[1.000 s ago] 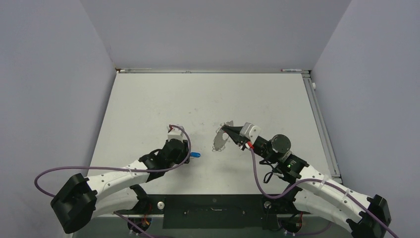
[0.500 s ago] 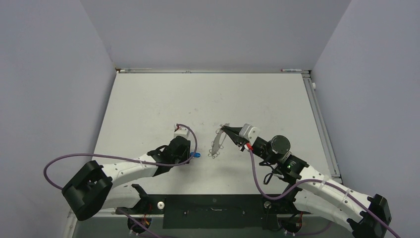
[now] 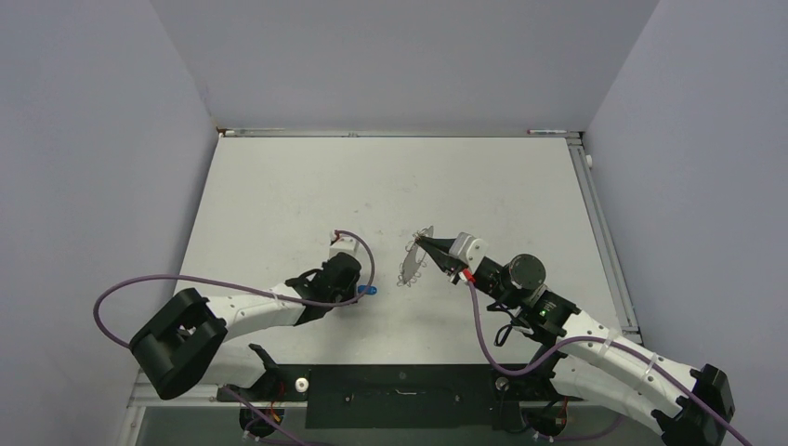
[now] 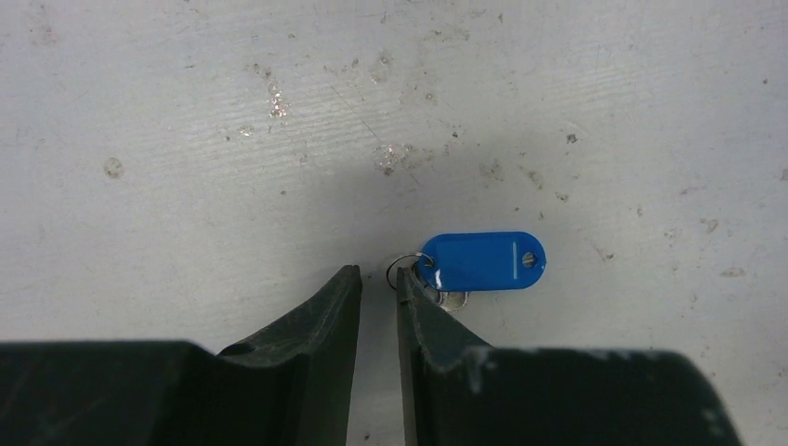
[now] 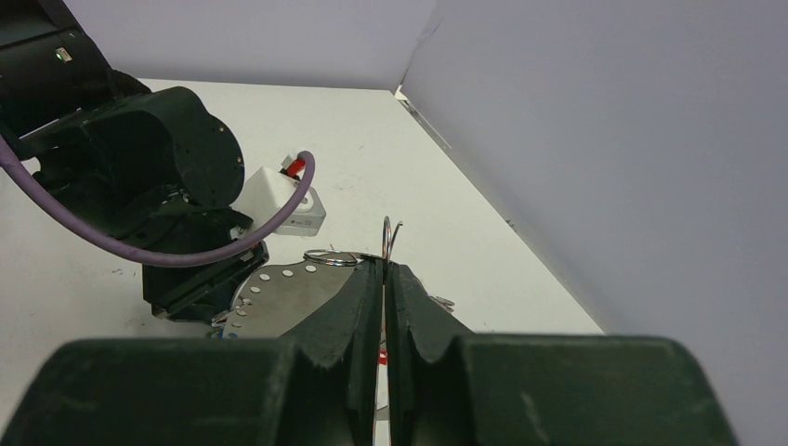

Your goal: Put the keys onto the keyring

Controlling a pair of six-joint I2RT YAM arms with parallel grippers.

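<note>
Though tiny overhead, blue key [image 4: 481,261] beside parted left fingers [image 4: 316,325]; right fingers [image 5: 344,316] clenched on keyring [image 5: 283,295].

Blue key [image 4: 480,261] — its metal blade mostly hidden under the tag and a left gripper [image 4: 378,277] finger. Keyring [image 5: 288,295] — near part hidden behind right gripper [image 5: 383,269] fingers; rim detail unreadable from above.

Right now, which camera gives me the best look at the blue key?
The left wrist view: the blue key lies sharp and close on the table, its ring beside the left claw. The top view shows it only as a blue speck beside that claw. In the right wrist view I cannot make it out.
</note>
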